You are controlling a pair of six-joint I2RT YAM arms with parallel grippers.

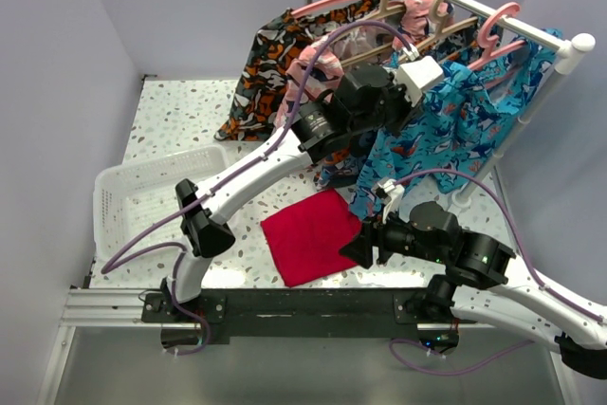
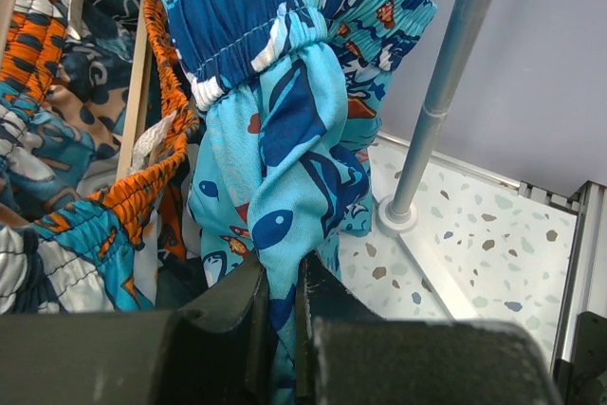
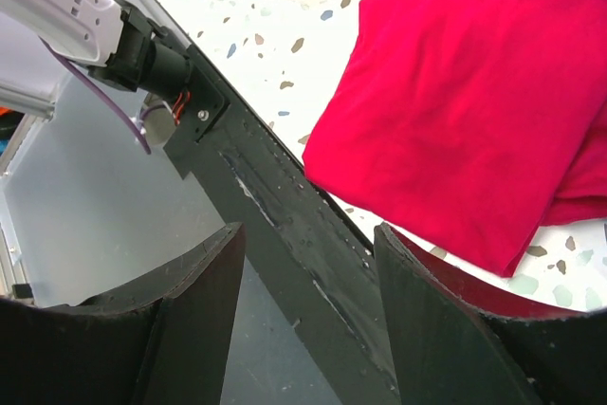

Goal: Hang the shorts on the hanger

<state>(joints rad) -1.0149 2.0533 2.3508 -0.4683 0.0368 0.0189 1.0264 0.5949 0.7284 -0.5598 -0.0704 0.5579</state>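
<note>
**Shorts on the rack, left hand pinching high**

The left hand (image 2: 282, 277) is almost shut, its 2 fingers (image 2: 232, 305) nipping a fold high on the shorts (image 2: 285, 139), most likely to tug the cloth straight. The shorts hang bunched at the waistband below the rail (image 1: 536, 31), seemingly draped on the pink hanger (image 1: 490, 33) near the rail's right end (folds hide how well they sit on it). The right hand (image 3: 308, 234) is partly open and holds nothing. It hovers over the near worktop edge beside the red cloth (image 3: 465, 111), parked out of the way, I judge. The worktop (image 1: 180, 111) is white speckled terrazzo with a white basket (image 1: 133, 196) at the left. Plain pale lilac-grey walls close it in on 3 sides.
</note>
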